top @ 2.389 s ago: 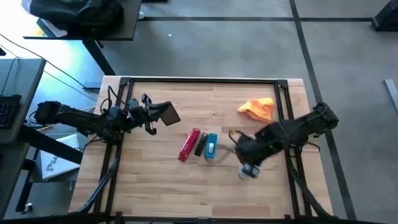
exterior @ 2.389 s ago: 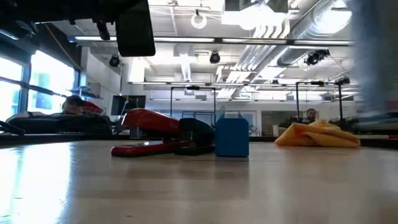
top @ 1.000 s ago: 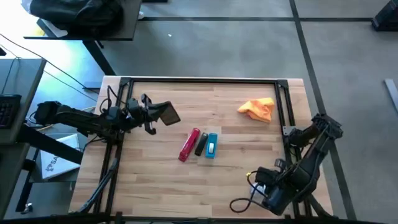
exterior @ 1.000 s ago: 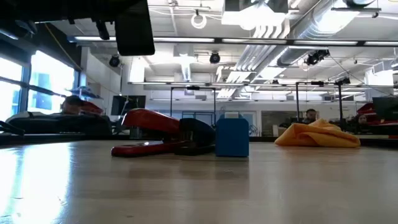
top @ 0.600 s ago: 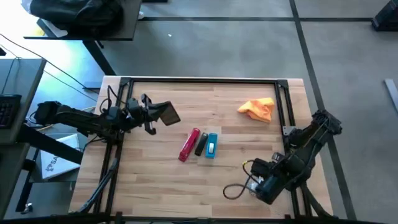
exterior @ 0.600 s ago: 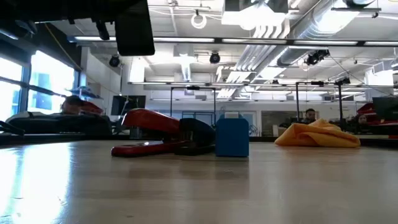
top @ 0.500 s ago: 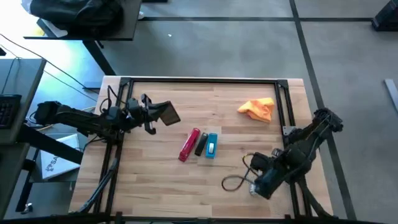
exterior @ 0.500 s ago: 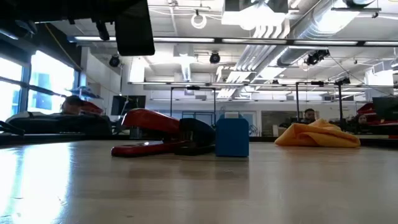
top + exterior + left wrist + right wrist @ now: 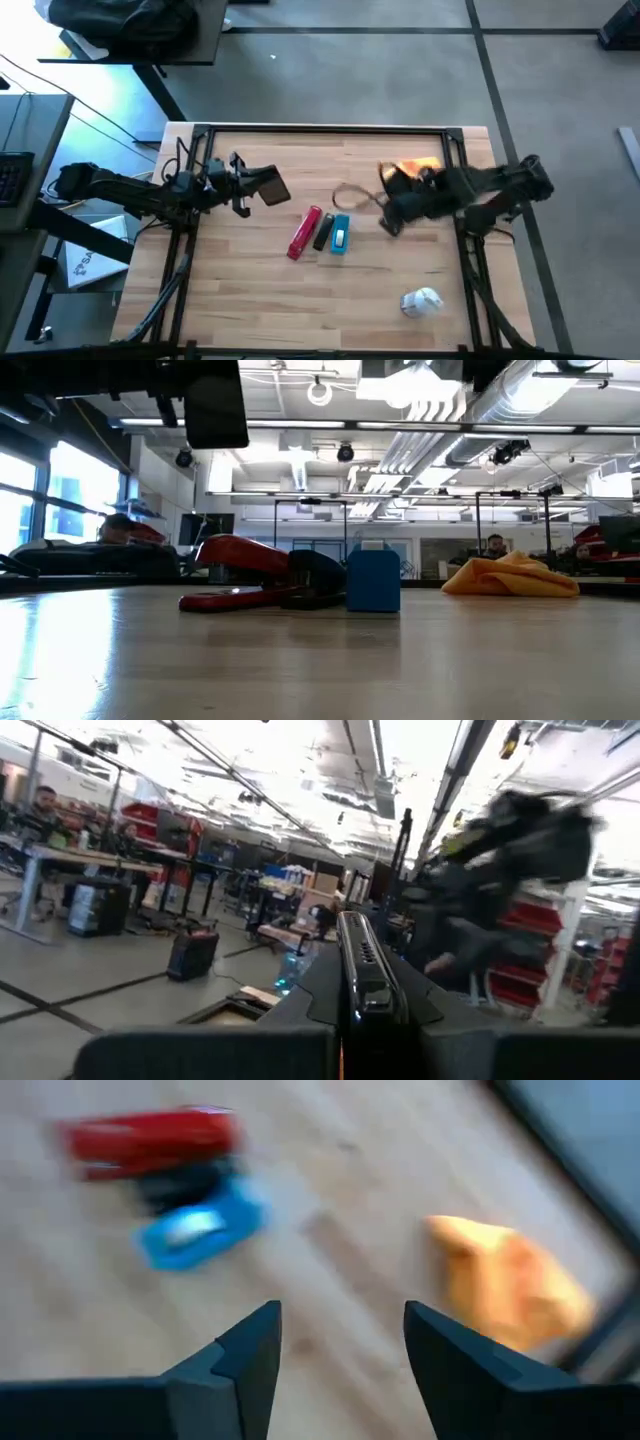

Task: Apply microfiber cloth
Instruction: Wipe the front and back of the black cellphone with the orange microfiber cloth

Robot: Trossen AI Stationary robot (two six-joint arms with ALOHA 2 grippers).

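**Reach for the cloth: items by size, with handling notes**

Table (image 9: 260, 290): pale wood planks inside a dark frame; bears everything listed below.

Right arm: stretched in from the right edge over the far right part of the table. Right gripper (image 9: 392, 212) sits above the wood just on the near side of the cloth, fingers (image 9: 240, 1355) spread apart with nothing between them.

Left arm: parked at the left edge. Left gripper (image 9: 242, 186) waits there; whether its fingers are parted cannot be told.

Microfiber cloth (image 9: 421, 166): orange, crumpled in a soft heap near the far right corner, partly covered by the right arm from above; in full sight at (image 9: 510, 577).

Red stapler (image 9: 304, 233), black piece and blue block (image 9: 340, 234): side by side at mid-table, well apart from the cloth.

Spray bottle (image 9: 421, 300): white-grey, lying near the front right edge.

Handling note: bring the spread fingers squarely over the raised fold of the heap, descend until the tips meet the fabric, then close on a thick bunch. A pinch on the thin edge would likely slip.
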